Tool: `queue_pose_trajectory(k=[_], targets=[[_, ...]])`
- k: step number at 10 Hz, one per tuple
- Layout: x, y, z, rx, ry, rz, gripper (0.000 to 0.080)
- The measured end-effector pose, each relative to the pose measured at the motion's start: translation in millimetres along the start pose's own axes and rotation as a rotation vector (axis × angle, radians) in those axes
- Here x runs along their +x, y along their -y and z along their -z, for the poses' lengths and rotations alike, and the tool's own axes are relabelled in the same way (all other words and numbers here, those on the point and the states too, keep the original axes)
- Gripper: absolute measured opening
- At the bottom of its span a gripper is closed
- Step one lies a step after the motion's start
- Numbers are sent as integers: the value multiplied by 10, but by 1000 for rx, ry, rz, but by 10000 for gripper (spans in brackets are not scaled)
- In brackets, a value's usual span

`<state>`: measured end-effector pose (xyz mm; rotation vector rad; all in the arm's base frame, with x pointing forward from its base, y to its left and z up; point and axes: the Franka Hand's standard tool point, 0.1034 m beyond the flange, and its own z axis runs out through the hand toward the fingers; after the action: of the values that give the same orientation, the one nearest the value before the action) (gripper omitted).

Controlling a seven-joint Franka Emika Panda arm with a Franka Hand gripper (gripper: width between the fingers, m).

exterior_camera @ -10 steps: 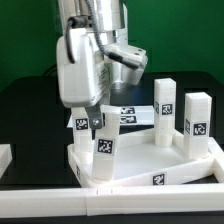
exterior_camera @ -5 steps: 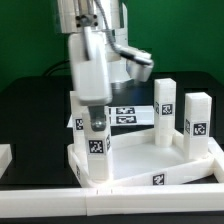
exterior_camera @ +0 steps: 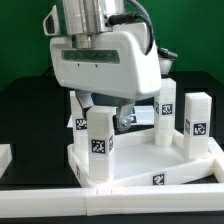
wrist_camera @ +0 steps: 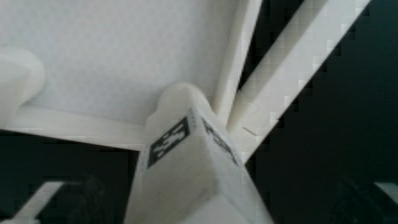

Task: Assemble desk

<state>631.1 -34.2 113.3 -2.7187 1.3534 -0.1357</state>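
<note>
The desk's white panel lies flat, rim up, and four tagged square legs stand on it. One leg is upright in the front corner socket on the exterior view's left. My gripper hangs over this leg's top, open, a finger on each side. In the wrist view the same leg runs up between my gripper, with dark gaps between it and both fingers. The panel's flat face lies beyond. Two more legs stand at the exterior view's right.
A white L-shaped rail borders the panel along the front and the exterior view's right. A small white piece lies at the left edge. Another tagged leg shows behind the gripped corner. The table is black.
My jaws have opened off the front-left leg, which stays upright in its socket. The hand has turned its broad side toward the exterior camera.
</note>
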Motion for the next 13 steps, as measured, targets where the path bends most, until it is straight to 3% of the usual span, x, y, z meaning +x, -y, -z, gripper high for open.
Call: queue_pose_trajectory(k=[1,3,5,7,9,10,13], targets=[[12,-3,-11,-34,-18,375,649],[17,-6,-12,-41,-16,401,623],[16,-7,-15,-41,-16,378,332],[106,-64,19,-40,-31,27,287],[81,-61,-31,-33,-40,-396,287],[87,-84,-29,-21,-32,-496,287],[79,-85,-31,-20,-32,-659,287]])
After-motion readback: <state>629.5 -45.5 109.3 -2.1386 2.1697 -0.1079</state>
